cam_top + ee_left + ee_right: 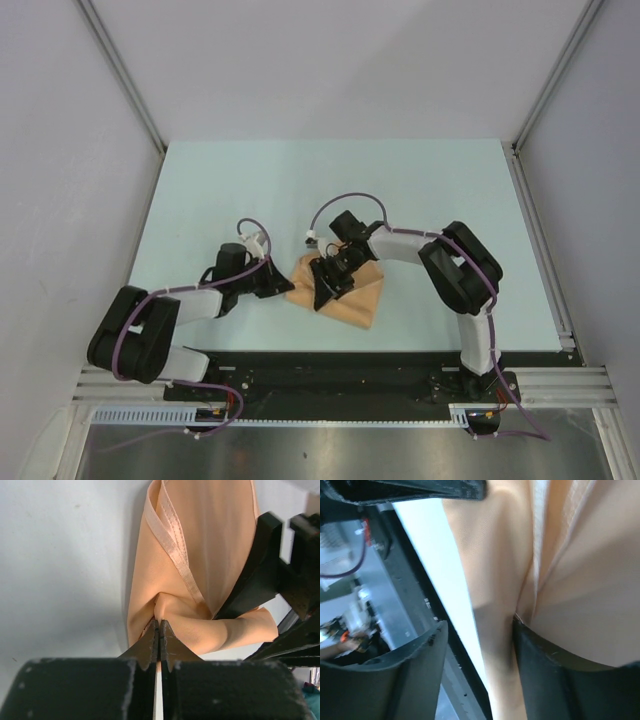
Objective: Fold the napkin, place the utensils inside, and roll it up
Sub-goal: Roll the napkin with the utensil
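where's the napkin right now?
Top view: the napkin lies centre-front on the table, beneath the right gripper, left edge pinched by the left gripper.

Pale green table (300, 190), flat and matte, one peach-orange napkin (358, 298) lying folded on it, near the front edge, roughly midway between the sides

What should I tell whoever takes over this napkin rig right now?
Left gripper: jaws shut on a pinch of the napkin at its left end.
Right gripper: jaws apart, cloth between them, not clamped.
The napkin lies folded in the middle of the table.
Utensils: not visible in any view.
Left to do: confirm the utensils are inside, then roll.
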